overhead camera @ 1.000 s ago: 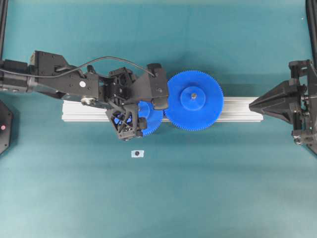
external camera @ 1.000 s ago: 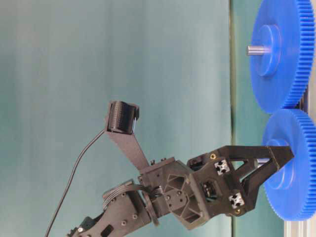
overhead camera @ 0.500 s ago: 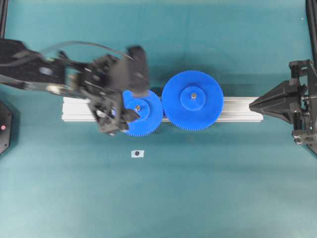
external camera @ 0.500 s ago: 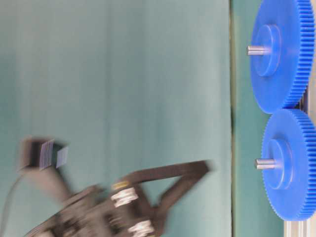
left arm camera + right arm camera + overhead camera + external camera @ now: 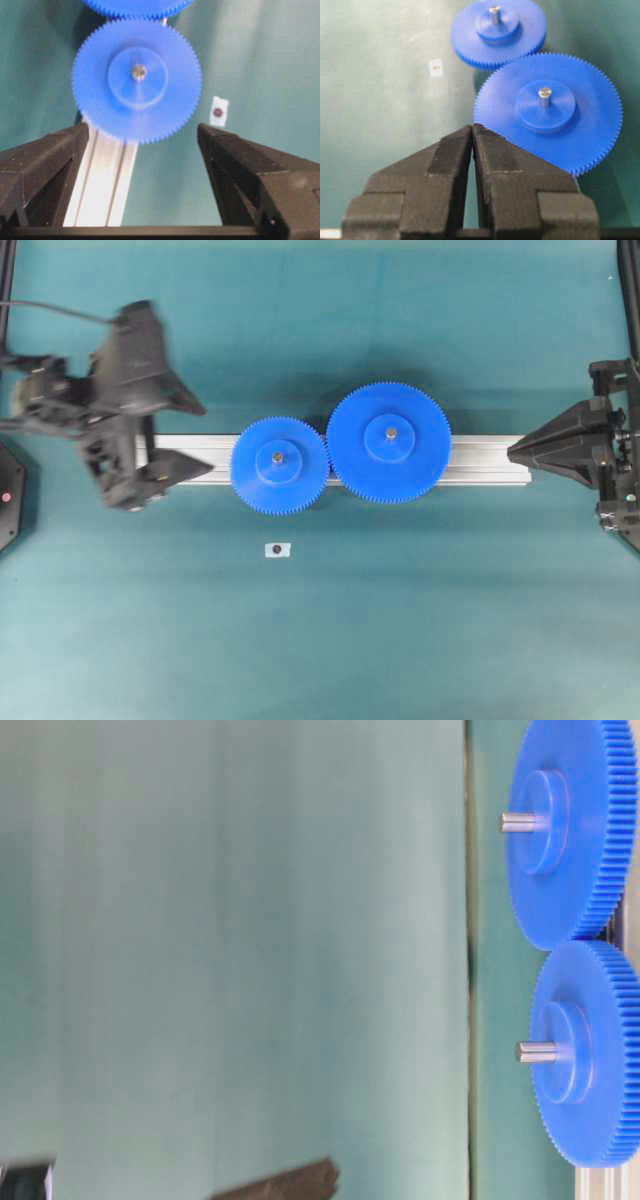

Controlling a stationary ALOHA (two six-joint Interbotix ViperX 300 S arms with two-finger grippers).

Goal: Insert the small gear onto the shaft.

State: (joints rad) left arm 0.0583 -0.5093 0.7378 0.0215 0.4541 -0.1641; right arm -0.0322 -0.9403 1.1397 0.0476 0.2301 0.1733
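The small gear [image 5: 279, 466] is seated on the shaft [image 5: 277, 456], with the spread-open, empty left gripper [image 5: 195, 437] at nine o'clock, the right gripper [image 5: 472, 131] closed.

Hidden beneath the small gear [image 5: 279, 466]: base of the shaft [image 5: 277, 456]. Blurred left of it: left gripper [image 5: 185, 438].

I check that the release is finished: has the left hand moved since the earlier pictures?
Yes. The left hand has drawn back leftward along the aluminium rail, away from the small gear, which sits on its shaft.
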